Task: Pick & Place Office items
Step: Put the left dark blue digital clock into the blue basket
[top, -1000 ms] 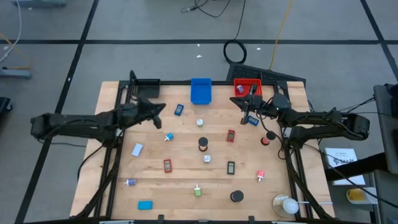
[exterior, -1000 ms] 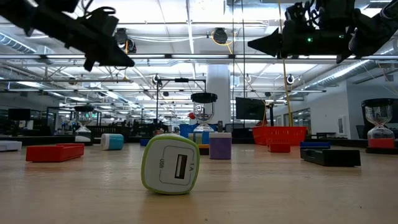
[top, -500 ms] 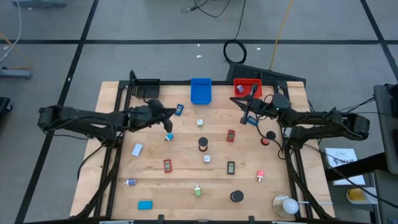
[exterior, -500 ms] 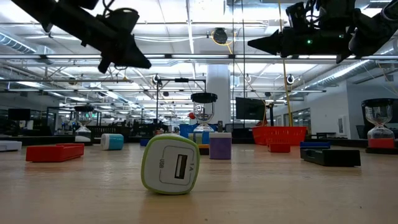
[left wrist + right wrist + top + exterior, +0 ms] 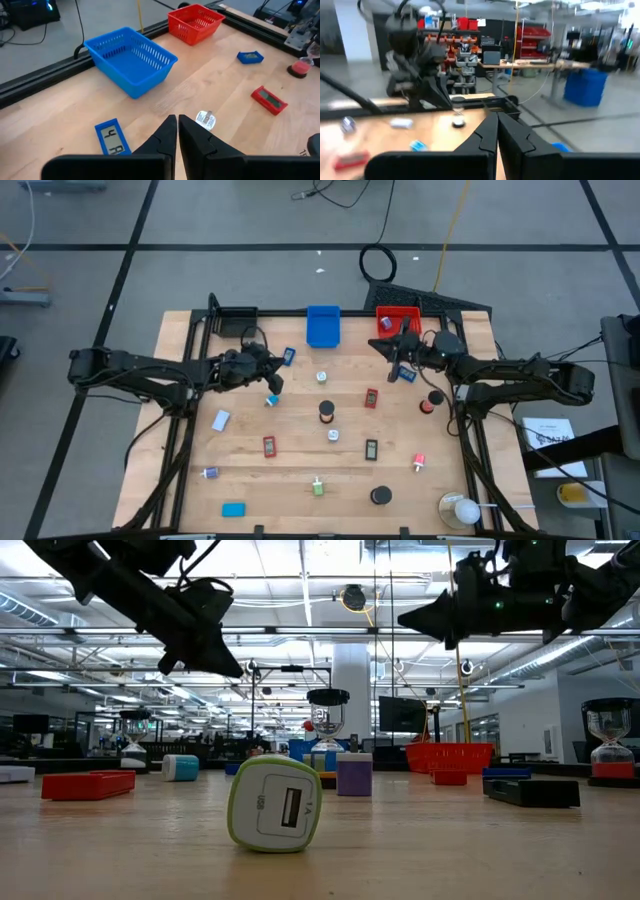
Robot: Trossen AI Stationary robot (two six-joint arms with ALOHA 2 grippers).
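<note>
Several small office items lie scattered on the wooden table (image 5: 300, 465): a blue display piece (image 5: 288, 356) (image 5: 112, 141), a white disc (image 5: 322, 377) (image 5: 205, 120), a black roll (image 5: 327, 412), a red piece (image 5: 372, 397), and a green-edged charger (image 5: 275, 805). My left gripper (image 5: 274, 381) (image 5: 177, 122) is shut and empty. It hangs tipped down above the table between the blue display piece and a small blue-white piece (image 5: 270, 399). My right gripper (image 5: 379, 344) (image 5: 408, 622) is shut and empty. It is raised just in front of the red bin (image 5: 398, 320).
A blue bin (image 5: 323, 326), the red bin and a black bin (image 5: 236, 319) stand along the far edge. A roundish white object in a clear holder (image 5: 460, 509) sits at the near right corner. More small pieces lie along the near half of the table.
My left gripper has moved toward the table's right and down, tipping its fingers toward the table, and has ended beside the blue display piece. My right gripper has tipped slightly down while staying by the red bin. No item has moved.
</note>
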